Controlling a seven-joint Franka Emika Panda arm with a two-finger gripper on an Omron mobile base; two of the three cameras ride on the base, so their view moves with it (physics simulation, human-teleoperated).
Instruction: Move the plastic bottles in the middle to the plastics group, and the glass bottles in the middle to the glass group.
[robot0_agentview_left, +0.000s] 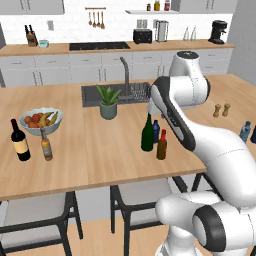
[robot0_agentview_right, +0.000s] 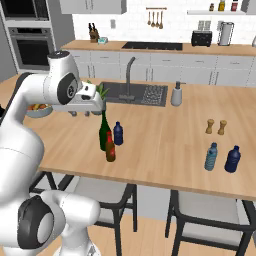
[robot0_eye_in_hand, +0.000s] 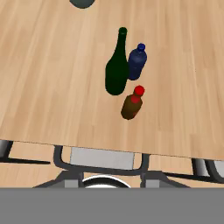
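Note:
Three bottles stand close together mid-counter near the front edge: a tall dark green wine bottle, a small deep-blue bottle and a brown bottle with a red cap. The glass group, a black wine bottle and a slim amber bottle, stands at the far left. The plastics group, a light-blue bottle and a darker blue bottle, stands at the right. My gripper hangs open and empty above and in front of the middle bottles.
A fruit bowl sits behind the glass group. A potted plant stands before the sink. Salt and pepper shakers stand behind the plastics group, with a soap dispenser by the sink. Stools sit under the counter's front edge.

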